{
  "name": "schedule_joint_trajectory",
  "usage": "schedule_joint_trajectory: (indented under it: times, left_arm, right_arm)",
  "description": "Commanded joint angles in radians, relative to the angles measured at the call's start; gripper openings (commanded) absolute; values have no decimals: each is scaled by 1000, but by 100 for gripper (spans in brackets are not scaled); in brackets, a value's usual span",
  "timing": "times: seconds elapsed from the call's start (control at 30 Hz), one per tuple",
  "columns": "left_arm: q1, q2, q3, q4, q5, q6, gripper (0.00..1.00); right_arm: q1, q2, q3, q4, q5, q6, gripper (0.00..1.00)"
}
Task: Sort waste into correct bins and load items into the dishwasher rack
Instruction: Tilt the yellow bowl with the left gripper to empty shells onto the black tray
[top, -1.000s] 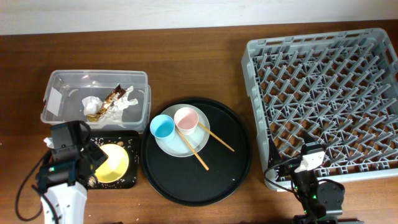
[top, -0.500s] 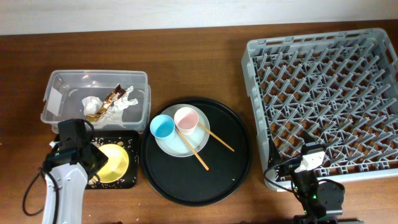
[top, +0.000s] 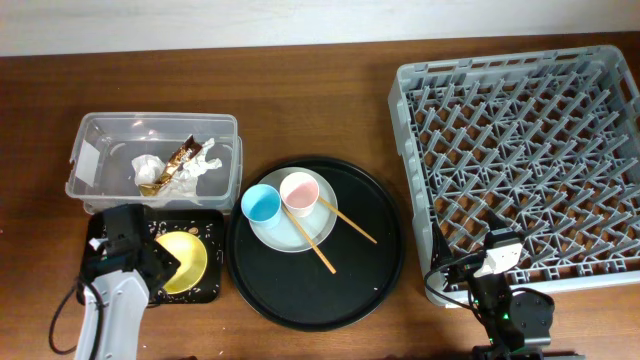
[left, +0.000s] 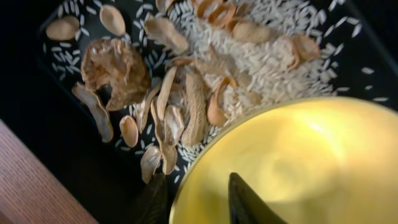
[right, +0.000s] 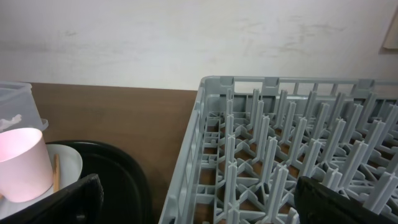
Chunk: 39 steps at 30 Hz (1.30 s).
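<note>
Waste sorted, rack not yet loaded

Sorting looks finished. The crumpled napkin (top: 148, 166) and the gold-brown candy wrapper (top: 180, 160) lie inside the clear tub (top: 100, 128). The food scraps (left: 186, 93), which the left wrist view shows as shells and rice grains, are spread over the shallow black tray (top: 207, 291).

Loading is all left to do. The dishwasher rack (top: 520, 160) on the right of the worktop holds nothing. The yellow bowl (top: 185, 262) sits on the shallow black tray among the scraps. The blue cup (top: 261, 204) and pink cup (top: 299, 192) stand side by side on the pale plate (top: 300, 236), which rests on the round black tray (top: 370, 280) with the chopsticks (top: 350, 225) lying partly across it.

The left gripper (left: 194, 183) is at the bowl, one finger inside the rim and one outside; I cannot tell whether it pinches the rim. The right gripper (right: 199, 186) is spread wide and holds nothing, at the rack's near corner.

The bowl seems to be the first item for the rack.
</note>
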Motion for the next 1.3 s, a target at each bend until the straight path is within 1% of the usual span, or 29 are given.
schedule_joint_trajectory:
  times: [0.0,0.23,0.3,0.4,0.47,0.57,0.63,0.67,0.7,0.73,0.77,0.87,0.97,1.0,1.03,1.07,1.1,1.17,1.23,1.27]
  left_arm:
    - [5,5,-15,15,-13,-7,21]
    - [5,-2,-5,10,-16,4,13]
    - [5,-19,8,6,-16,4,7]
    - [5,-64,33,-1,-35,5,4]
    - [5,-108,58,-16,-64,56,3]
    - [5,-180,81,-38,-75,72,5]
    - [5,-237,82,-38,-76,72,12]
    - [5,-259,82,-37,-76,72,12]
    - [5,-287,82,-37,-77,72,10]
    - [5,-309,82,-32,-84,72,3]
    - [5,-335,82,-25,-84,72,0]
    - [5,-405,92,-5,-83,146,0]
    - [4,-450,94,-19,-81,150,0]
    - [4,-450,94,-35,-60,150,1]
    - [4,-444,93,-47,-6,152,9]
    - [3,-431,93,-51,72,181,11]
    - [3,-412,93,-35,188,249,11]
    - [3,-373,93,10,384,377,23]
    - [3,-338,93,36,455,384,31]
    - [3,-320,93,40,473,384,33]
  right_arm:
    - [5,-7,-5,-7,5,-2,99]
    - [5,-7,-5,-7,5,-2,99]
    - [5,-7,-5,-7,5,-2,99]
    - [5,-7,-5,-7,5,-2,99]
    - [5,-7,-5,-7,5,-2,98]
    - [5,-7,-5,-7,5,-2,98]
    - [5,-7,-5,-7,5,-2,99]
    - [5,-7,-5,-7,5,-2,99]
    - [5,-7,-5,-7,5,-2,99]
    - [5,-7,-5,-7,5,-2,99]
    - [5,-7,-5,-7,5,-2,99]
    - [5,-7,-5,-7,5,-2,99]
    - [5,-7,-5,-7,5,-2,99]
    - [5,-7,-5,-7,5,-2,99]
    - [5,-7,-5,-7,5,-2,99]
    - [5,-7,-5,-7,5,-2,99]
    - [5,-7,-5,-7,5,-2,99]
    - [5,-7,-5,-7,5,-2,99]
    - [5,-7,-5,-7,5,-2,99]
    - [5,-6,-5,-7,5,-2,99]
